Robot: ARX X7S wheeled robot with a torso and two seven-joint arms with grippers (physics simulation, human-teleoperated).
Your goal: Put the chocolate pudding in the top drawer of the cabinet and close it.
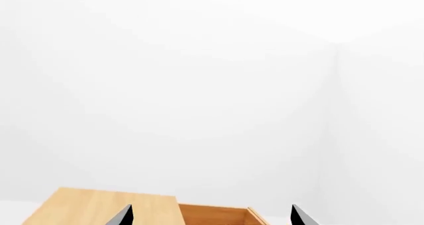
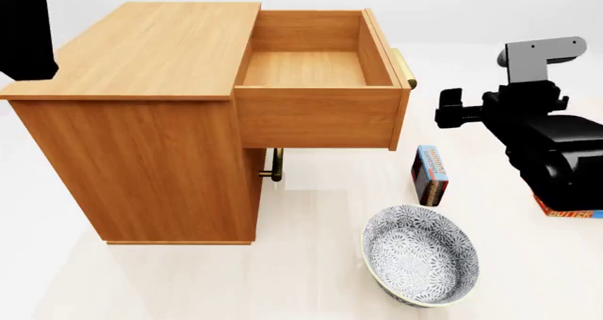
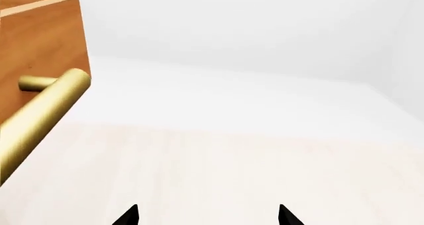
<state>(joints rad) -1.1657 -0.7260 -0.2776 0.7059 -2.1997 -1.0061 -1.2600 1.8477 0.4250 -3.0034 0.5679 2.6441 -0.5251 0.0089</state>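
Observation:
The cabinet (image 2: pixel 141 122) stands at the left in the head view, with its top drawer (image 2: pixel 315 115) pulled fully out and empty; the brass handle (image 2: pixel 405 69) is on its front. The chocolate pudding (image 2: pixel 430 174) stands on edge on the floor below the drawer's front corner, apart from both grippers. My right gripper (image 3: pixel 207 219) is open and empty, beside the drawer handle (image 3: pixel 43 111); its arm (image 2: pixel 532 126) is right of the drawer. My left gripper (image 1: pixel 212 220) is open and empty, above the cabinet top (image 1: pixel 99 205) and the open drawer (image 1: pixel 219 216).
A patterned bowl (image 2: pixel 421 258) sits on the floor in front of the pudding. An orange-red butter box (image 2: pixel 565 208) peeks out under my right arm. A lower drawer's brass handle (image 2: pixel 275 164) shows under the open drawer. My left arm (image 2: pixel 24 30) is at the far left.

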